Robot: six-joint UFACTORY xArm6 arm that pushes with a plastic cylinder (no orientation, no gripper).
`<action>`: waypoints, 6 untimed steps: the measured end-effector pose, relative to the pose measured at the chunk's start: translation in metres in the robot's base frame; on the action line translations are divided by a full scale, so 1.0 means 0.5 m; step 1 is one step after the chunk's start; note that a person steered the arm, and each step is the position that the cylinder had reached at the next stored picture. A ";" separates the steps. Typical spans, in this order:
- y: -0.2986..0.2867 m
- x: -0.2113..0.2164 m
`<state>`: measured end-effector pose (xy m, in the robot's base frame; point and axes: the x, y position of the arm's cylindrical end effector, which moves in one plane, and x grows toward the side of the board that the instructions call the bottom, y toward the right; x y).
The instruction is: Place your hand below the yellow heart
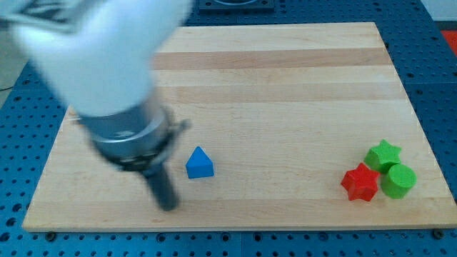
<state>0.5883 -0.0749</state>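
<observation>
No yellow heart shows in the camera view; the arm's blurred white and grey body covers the board's upper left and may hide it. My tip [168, 205] rests on the wooden board [285, 86] near its bottom left edge. A blue triangular block [199, 163] lies just right of and above the tip, apart from it.
A green star [383, 154], a red star [359, 183] and a green round block [398, 180] sit clustered, touching, at the board's lower right. The board lies on a blue perforated table [439, 71].
</observation>
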 end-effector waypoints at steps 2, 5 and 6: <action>0.043 -0.107; -0.040 -0.223; -0.055 -0.294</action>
